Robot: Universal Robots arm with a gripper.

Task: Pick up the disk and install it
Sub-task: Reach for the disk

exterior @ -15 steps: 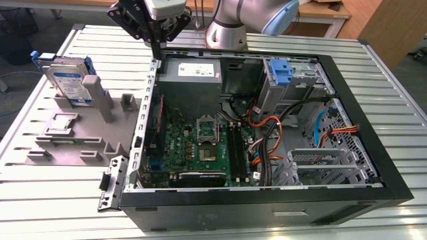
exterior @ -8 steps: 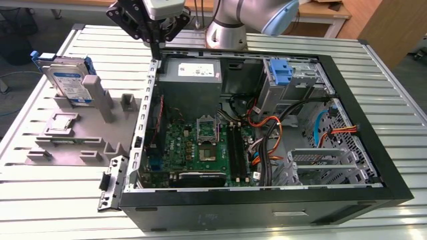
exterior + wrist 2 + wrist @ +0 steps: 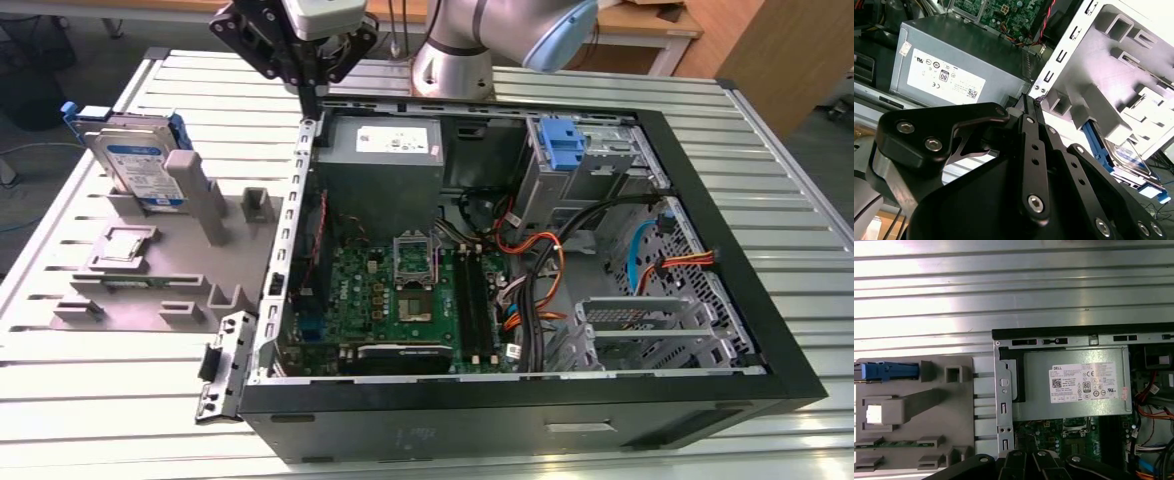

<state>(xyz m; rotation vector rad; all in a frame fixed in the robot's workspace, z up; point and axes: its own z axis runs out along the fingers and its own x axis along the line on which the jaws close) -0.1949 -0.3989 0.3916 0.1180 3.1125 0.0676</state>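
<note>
The disk, a silver-grey drive with a white and blue label in a blue carrier, stands on edge in the grey holder at the exterior view's left. The first wrist view shows the disk edge-on as a blue strip. In the second wrist view the disk sits beyond the holder's ribs. My gripper hangs over the back left corner of the open computer case, to the right of the disk and apart from it. Its black fingers meet at the tips, shut on nothing.
Inside the case lie the grey power supply, the green motherboard, orange and black cables and a blue bracket in the drive bay. Everything rests on a ribbed metal table. The arm's base stands behind the case.
</note>
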